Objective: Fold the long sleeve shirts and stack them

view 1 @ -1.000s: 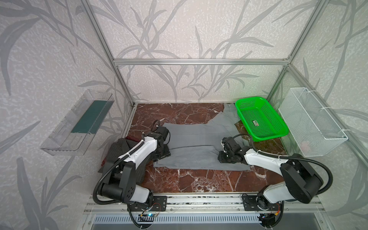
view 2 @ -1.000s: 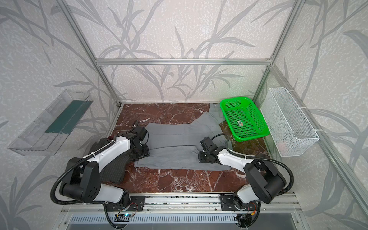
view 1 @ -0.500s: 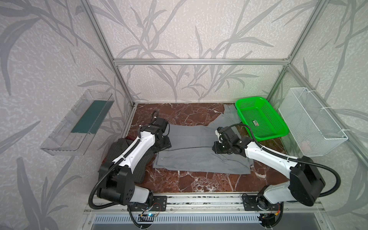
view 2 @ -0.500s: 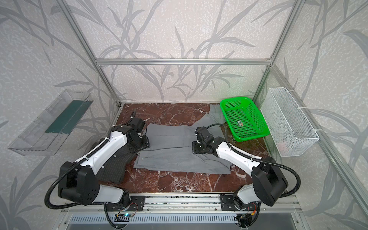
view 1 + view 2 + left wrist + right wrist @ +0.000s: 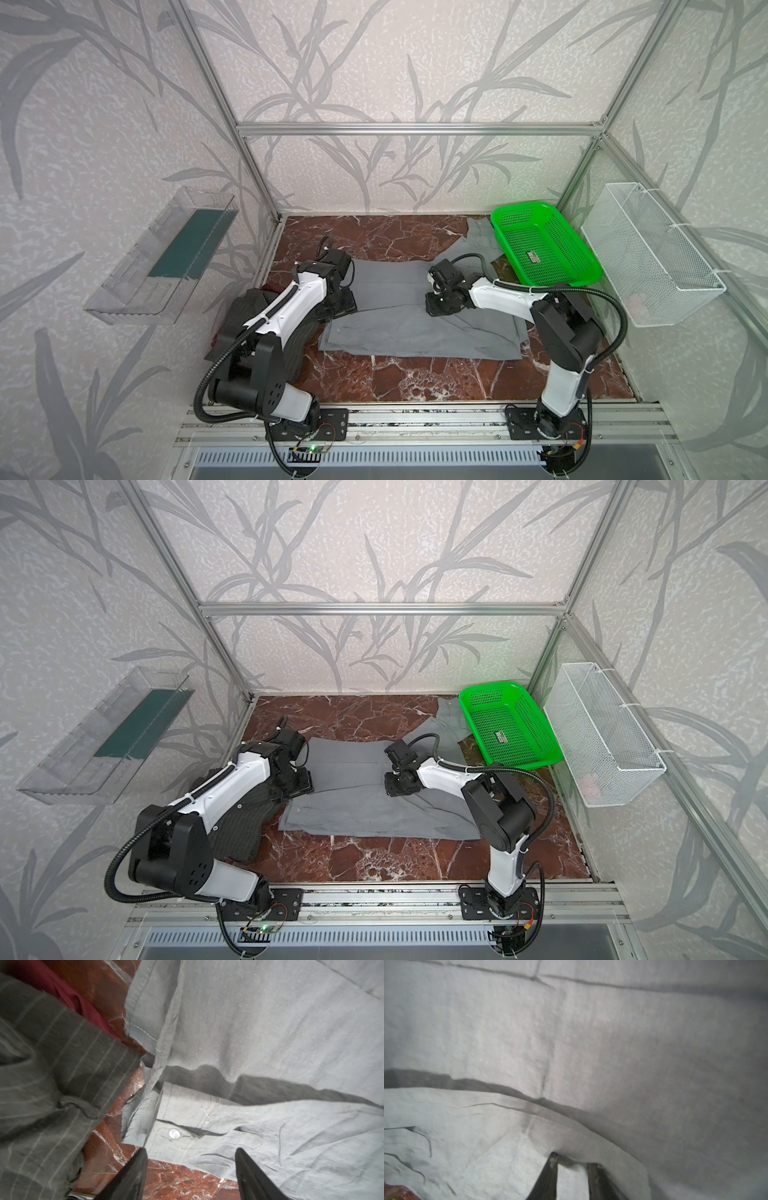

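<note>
Left gripper (image 5: 344, 308) was found at the left edge of the grey shirt (image 5: 415, 328), low over the table (image 5: 415, 378). In the left wrist view its fingers (image 5: 135, 1172) were spread wide, nothing pinched between them. The buttoned cuff (image 5: 197, 1124) with its pale button (image 5: 174, 1133) was seen just past the tips of the left gripper (image 5: 190, 1150), lying flat. Contact with the cloth could not be told.

Right gripper (image 5: 442, 308) was placed on the middle of the grey shirt, toward its right half. In the right wrist view the fingers (image 5: 550, 1176) were drawn close together, and nothing was seen pinched in the narrow gap of the right gripper (image 5: 572, 1159). A folded edge of cloth was seen just past the tips.

In both top views the grey shirt (image 5: 365, 812) was spread over the centre of the table, partly folded, with one sleeve run out to the back right, up against the green basket (image 5: 552, 232). Whether the sleeve went under the basket could not be told.

The pinstriped shirt (image 5: 239, 311) was bunched at the left side of the table, largely hidden under the left arm. Its edge (image 5: 52, 1064) was seen just beside the grey cuff, not overlapping it. A dark red cloth (image 5: 68, 995) was seen beside and partly under it.
</note>
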Robot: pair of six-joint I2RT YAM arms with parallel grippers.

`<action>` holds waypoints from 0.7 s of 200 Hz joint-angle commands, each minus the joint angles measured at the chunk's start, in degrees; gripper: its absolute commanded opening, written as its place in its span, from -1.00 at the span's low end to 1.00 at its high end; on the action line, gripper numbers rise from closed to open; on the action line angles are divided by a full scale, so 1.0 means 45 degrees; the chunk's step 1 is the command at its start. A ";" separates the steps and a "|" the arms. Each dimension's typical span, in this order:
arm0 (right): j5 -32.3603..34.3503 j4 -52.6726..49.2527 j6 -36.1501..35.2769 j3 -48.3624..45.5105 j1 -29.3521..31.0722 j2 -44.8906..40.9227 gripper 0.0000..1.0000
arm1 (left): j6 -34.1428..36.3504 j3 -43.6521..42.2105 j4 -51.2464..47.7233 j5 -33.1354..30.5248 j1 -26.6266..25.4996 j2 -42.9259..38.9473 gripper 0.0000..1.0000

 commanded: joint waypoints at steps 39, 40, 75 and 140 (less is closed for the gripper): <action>0.2556 -0.2216 -0.0935 0.2171 -0.1385 -0.2287 0.30 | 0.0650 0.1850 -0.0468 -0.1299 0.0714 0.0371 0.54; 0.2556 -0.2216 -0.0935 0.2171 -0.1385 -0.2287 0.30 | 0.0651 0.1893 -0.0470 -0.1299 0.0708 0.0396 0.55; 0.2340 -0.2999 -0.0467 0.4940 -0.3415 -0.0516 0.48 | 0.0685 0.3079 -0.0343 -0.1994 0.0846 0.1542 0.59; 0.3700 -0.7800 -0.0877 1.4937 -0.5167 0.6418 0.62 | 0.0978 0.3839 -0.0257 -0.2019 0.1082 0.2741 0.67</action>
